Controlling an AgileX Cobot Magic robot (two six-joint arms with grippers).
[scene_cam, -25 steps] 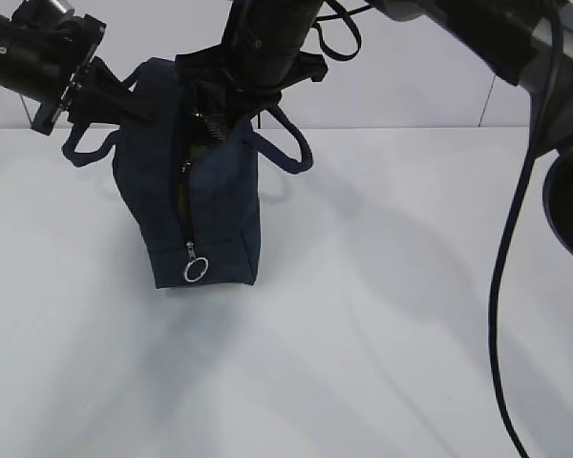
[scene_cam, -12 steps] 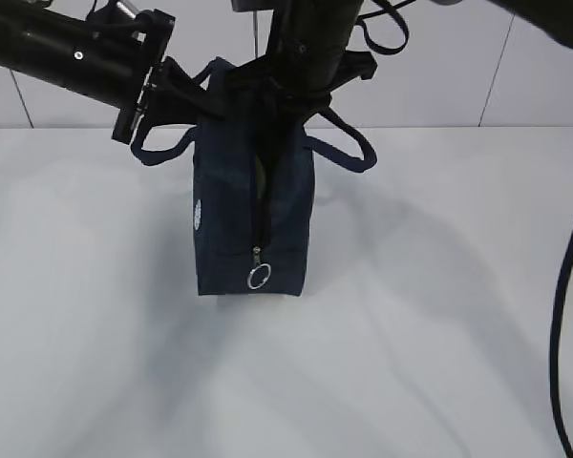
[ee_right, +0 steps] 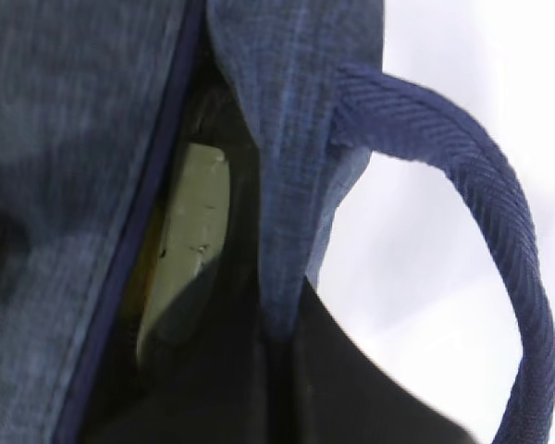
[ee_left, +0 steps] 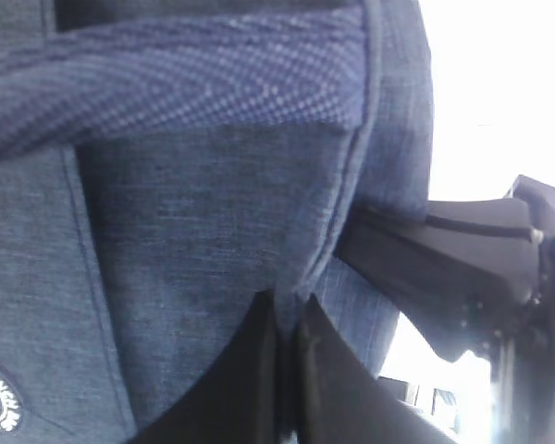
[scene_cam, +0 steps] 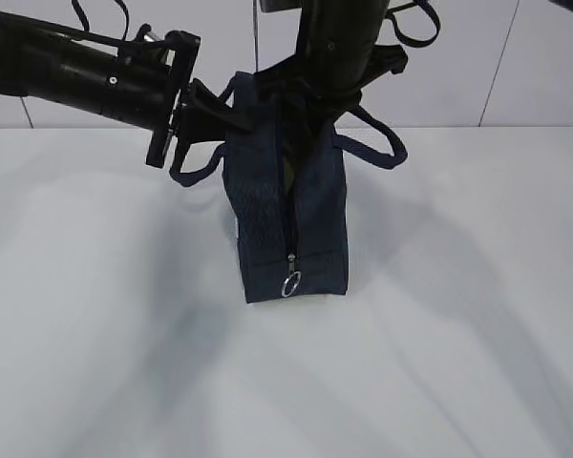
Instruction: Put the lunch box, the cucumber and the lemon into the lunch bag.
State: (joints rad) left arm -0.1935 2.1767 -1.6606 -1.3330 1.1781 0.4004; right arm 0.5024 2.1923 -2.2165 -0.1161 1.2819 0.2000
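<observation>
While both arms hold it up by its top edge, the lunch bag stands on the white table with its bottom resting there. I think it is held this way so that the bag stays tall and does not flop over with things inside. The left gripper is clenched on a fold of the bag's cloth at the top of one side, and its two black fingers press close together on that fold. The right gripper is clenched on the cloth at the other side of the top, just beside the open slit. One zipper runs down the end of the bag, and one silver ring pull hangs near the bottom of it, so the slit above the ring is open. Through that slit, inside the bag, shows one pale green thing, which looks like the lid of the lunch box. A thin yellow edge sits next to it, and that may be the lemon, but I cannot tell for sure. No cucumber shows anywhere, so it may be hidden deep in the bag. There are two loop handles on the bag, one on each side of the top. There is one bag, and there are two arms.
</observation>
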